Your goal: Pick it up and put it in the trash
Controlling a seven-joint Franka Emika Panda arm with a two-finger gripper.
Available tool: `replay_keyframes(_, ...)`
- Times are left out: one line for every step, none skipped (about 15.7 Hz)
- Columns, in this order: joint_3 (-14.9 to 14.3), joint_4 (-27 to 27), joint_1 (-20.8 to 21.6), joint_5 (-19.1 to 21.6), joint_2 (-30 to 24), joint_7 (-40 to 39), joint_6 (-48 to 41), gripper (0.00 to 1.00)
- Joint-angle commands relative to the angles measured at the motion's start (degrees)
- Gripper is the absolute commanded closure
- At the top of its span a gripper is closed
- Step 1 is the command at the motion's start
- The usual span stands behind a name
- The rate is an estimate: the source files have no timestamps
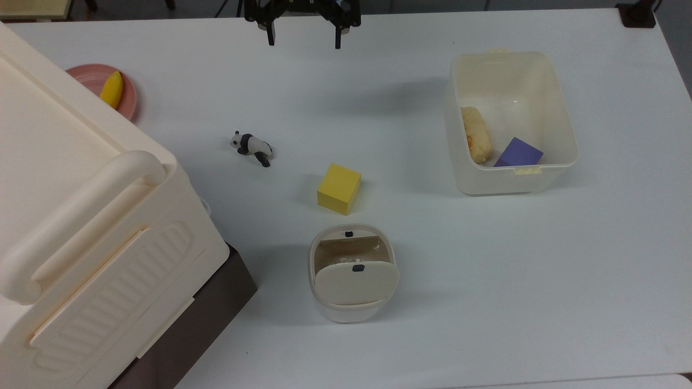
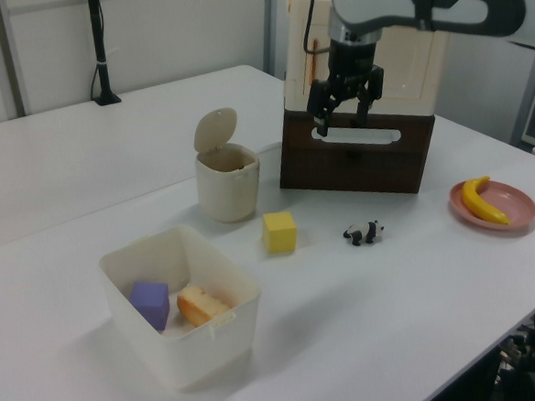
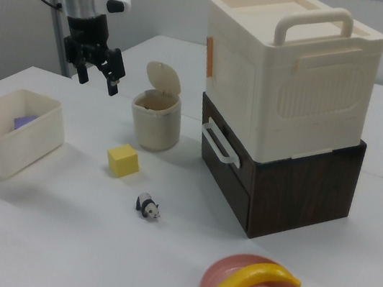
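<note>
Gripper (image 1: 303,33) at the top view's upper edge, fingers spread, empty; white bits inside the trash (image 1: 351,270). Only the flap jamming open looks risky.

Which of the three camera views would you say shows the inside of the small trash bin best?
The top view: it looks straight down into the trash bin past the raised flap. The left view and right view show its side and lid.

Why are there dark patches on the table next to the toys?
Those are shadows: in the top view a soft one lies beside the yellow cube and the bin; in the right view one sits under the panda; in the left view soft ones lie around the white box.
</note>
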Motion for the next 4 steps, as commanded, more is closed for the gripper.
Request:
replay_keyframes(-1.49,-3.0,0.29,2.19,-1.68,-3.45,-0.19,0.0)
replay_keyframes(-1.66,-2.74,0.12,2.27,-1.42,-3.98,-0.1,0.0)
replay_keyframes(-1.84,-2.57,0.03,2.27,-1.42,-4.07,-0.01,0.0)
replay_keyframes(-1.84,-2.57,-0.15,2.27,-1.5,-4.07,0.08,0.0)
